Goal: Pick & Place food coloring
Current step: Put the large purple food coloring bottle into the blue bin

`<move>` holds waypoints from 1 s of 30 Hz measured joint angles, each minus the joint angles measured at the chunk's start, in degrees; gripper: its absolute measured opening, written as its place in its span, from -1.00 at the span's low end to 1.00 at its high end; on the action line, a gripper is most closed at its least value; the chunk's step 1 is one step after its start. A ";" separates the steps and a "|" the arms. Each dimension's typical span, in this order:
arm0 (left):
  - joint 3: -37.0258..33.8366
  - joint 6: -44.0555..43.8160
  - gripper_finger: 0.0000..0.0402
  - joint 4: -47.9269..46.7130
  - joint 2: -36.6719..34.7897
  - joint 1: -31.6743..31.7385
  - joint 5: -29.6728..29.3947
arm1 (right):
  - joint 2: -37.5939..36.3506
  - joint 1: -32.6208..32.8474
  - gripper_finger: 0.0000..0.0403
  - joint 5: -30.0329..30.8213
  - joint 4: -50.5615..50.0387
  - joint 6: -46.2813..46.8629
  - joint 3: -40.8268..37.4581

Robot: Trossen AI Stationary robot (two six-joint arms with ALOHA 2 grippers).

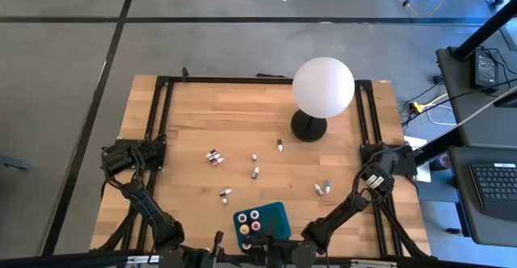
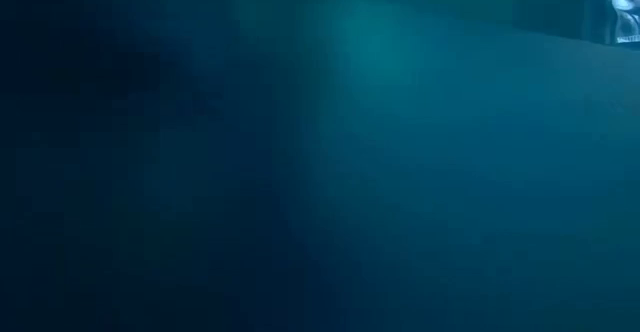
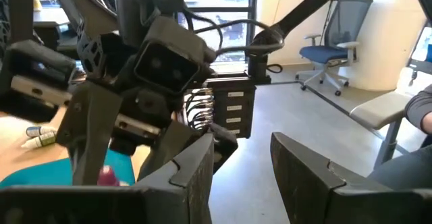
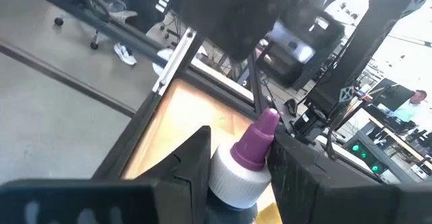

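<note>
My right gripper point(image 4: 236, 170) is shut on a small dark food coloring bottle with a white collar point(image 4: 233, 177) and a purple nozzle cap point(image 4: 256, 140). In the left wrist view the same gripper point(image 3: 115, 173) hangs over the teal tray point(image 3: 40, 173), with the purple cap point(image 3: 108, 177) between its fingers. My left gripper point(image 3: 243, 177) stands open and empty, facing it at the table's near edge. The tray point(image 1: 276, 213) holds several round pots point(image 1: 250, 224). More food coloring bottles point(image 1: 213, 157) lie loose on the wooden table. My right gripper pinches the bottle between its two fingers point(image 4: 192, 163), at the white collar and the dark body just under it. The purple nozzle sticks out past the fingertips. Whether the bottle touches the tray, I cannot tell.
A white globe lamp point(image 1: 323, 86) on a black base stands at the far right. Loose bottles lie at mid-table point(image 1: 254, 172) and to the right point(image 1: 322, 188). The tray fills the low view point(image 2: 320, 152). A person's sleeve point(image 3: 418, 113) shows beyond the table.
</note>
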 joint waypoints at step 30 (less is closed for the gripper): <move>0.00 0.00 -0.29 -0.19 0.00 0.00 -0.02 | -0.04 -1.95 -0.21 -13.18 -8.09 9.13 -0.42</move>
